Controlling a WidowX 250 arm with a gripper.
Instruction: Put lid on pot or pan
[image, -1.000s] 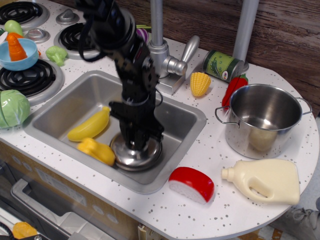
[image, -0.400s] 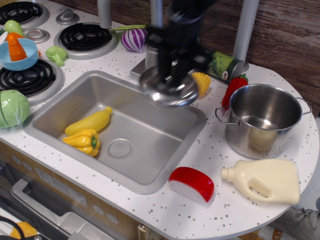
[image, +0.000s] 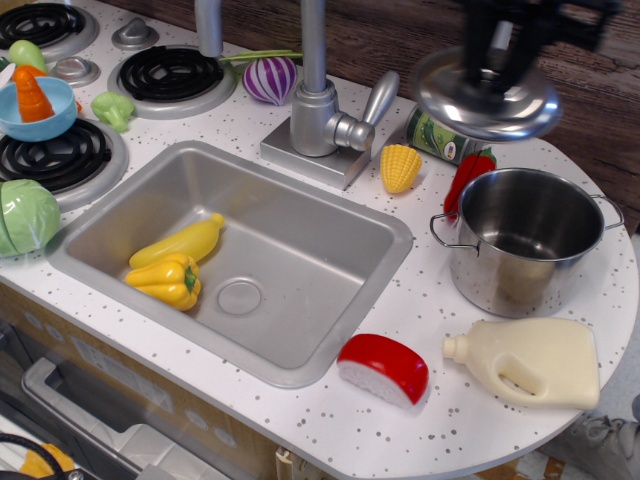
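The shiny steel lid (image: 487, 97) hangs in the air at the upper right, blurred by motion, held from above by my gripper (image: 508, 52). The gripper's fingers are dark and blurred and close on the lid's top. The lid is above and a little left of the open steel pot (image: 527, 240), which stands upright on the counter at the right with its two wire loop handles showing. The pot's inside looks empty. The lid does not touch the pot.
A cream jug (image: 530, 360) lies in front of the pot and a red cheese wedge (image: 384, 368) left of it. A red pepper (image: 466, 178), corn (image: 400, 167) and a green can (image: 438, 130) sit behind the pot. The faucet (image: 325, 100) stands behind the sink (image: 330, 285).
The lid was lifted out of the sink, carried up and to the right past the faucet, and now hangs above the pot's left side. The yellow vegetables in the sink shifted slightly.
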